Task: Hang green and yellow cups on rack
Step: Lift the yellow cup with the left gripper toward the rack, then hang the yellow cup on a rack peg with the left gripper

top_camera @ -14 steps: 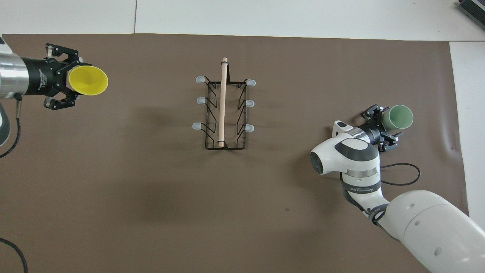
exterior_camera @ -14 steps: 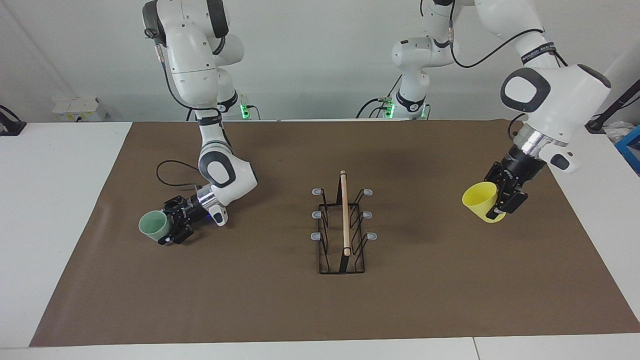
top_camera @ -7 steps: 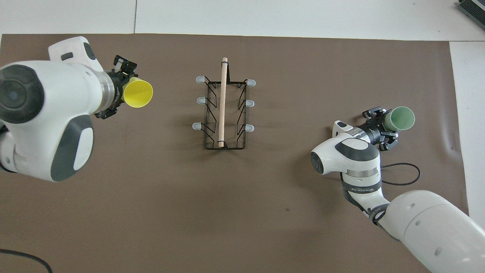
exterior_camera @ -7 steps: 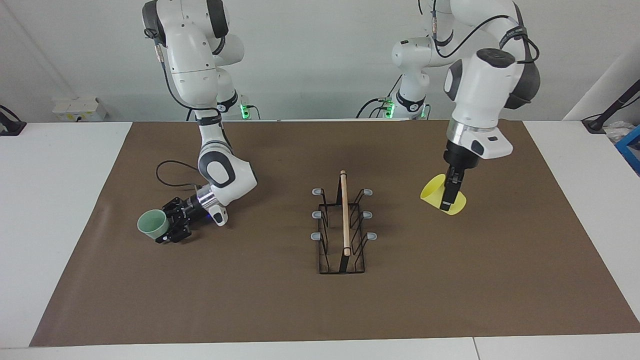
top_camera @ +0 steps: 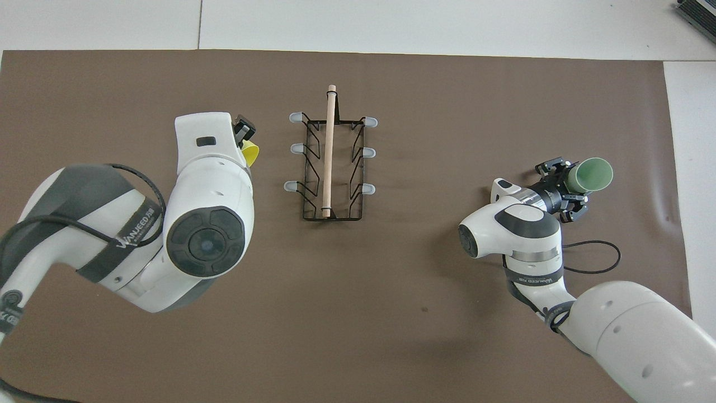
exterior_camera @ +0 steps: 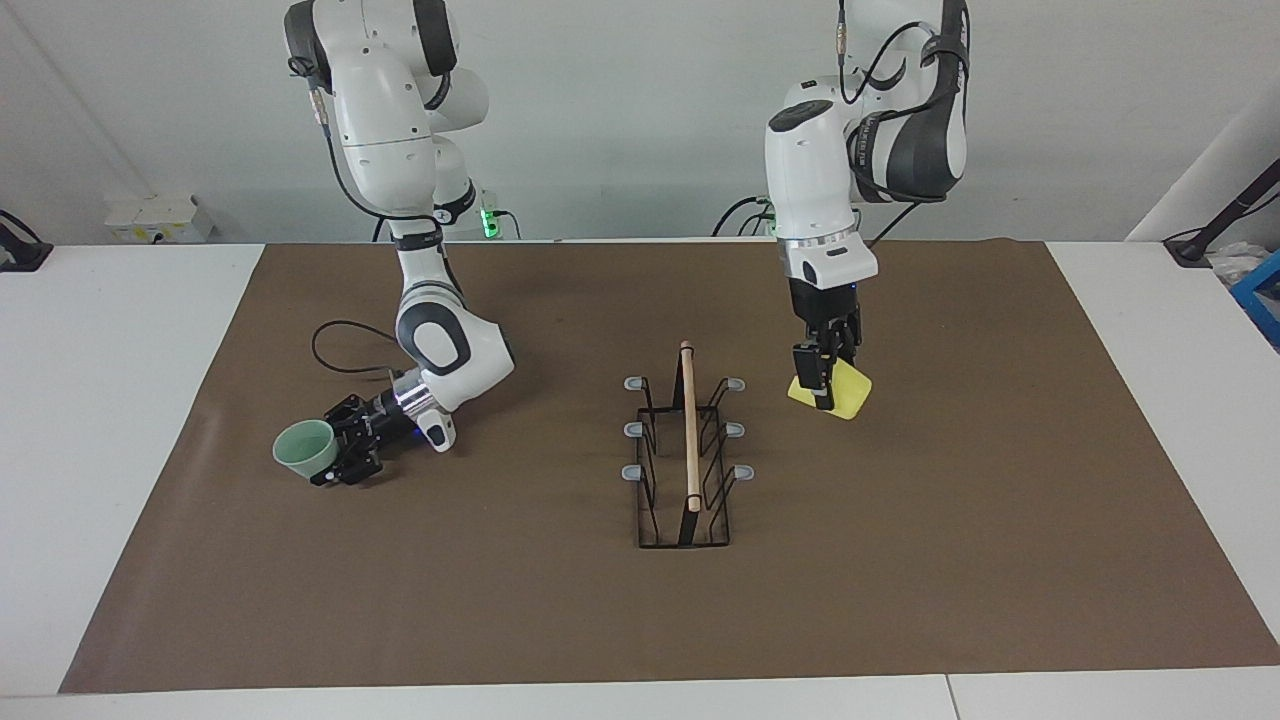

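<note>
Yellow cup [exterior_camera: 838,392] clamped between left gripper [exterior_camera: 828,385] fingers beside rack [exterior_camera: 685,455], raised. Mint green cup [exterior_camera: 304,448] clasped by right gripper [exterior_camera: 345,452] fingers, low over desk [exterior_camera: 900,560].

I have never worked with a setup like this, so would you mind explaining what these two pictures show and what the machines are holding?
These are two white robot arms at a table covered with a brown mat. One picture faces the robots from across the table; the other looks steeply down from above their own end, so the sides appear swapped. In the middle of the mat stands a black wire rack with a wooden rod handle and grey-tipped prongs, all of them bare. The left gripper holds a yellow cup in the air just beside the rack, toward the left arm's end. The right gripper holds a pale green cup low over the mat toward the right arm's end, its mouth pointing away from the rack.
</note>
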`<action>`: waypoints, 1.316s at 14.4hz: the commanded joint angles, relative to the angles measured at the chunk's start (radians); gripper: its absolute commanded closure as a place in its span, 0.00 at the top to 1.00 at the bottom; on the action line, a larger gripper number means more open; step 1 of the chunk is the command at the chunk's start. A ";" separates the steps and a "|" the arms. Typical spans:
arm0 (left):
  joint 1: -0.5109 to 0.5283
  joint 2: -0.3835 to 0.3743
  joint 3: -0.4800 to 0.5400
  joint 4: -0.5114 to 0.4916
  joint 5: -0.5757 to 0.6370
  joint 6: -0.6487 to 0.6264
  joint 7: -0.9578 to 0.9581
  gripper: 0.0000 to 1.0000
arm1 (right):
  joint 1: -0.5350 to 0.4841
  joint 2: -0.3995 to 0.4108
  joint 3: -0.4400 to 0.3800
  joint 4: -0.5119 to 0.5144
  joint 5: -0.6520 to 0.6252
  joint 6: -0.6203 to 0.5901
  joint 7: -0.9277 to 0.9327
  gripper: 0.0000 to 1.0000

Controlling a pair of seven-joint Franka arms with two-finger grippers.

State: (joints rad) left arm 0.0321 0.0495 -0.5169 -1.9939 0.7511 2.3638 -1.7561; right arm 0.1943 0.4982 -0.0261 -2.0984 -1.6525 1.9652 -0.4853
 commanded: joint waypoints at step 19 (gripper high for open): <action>-0.047 0.176 -0.327 -0.103 0.767 -0.474 -0.479 0.00 | -0.007 -0.357 0.014 0.090 0.894 0.092 -0.423 0.40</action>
State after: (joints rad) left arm 0.0044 0.1742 -0.8144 -2.0988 1.4691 1.9630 -2.1978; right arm 0.1859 0.1724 -0.0194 -2.0133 -0.8645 2.0786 -0.8777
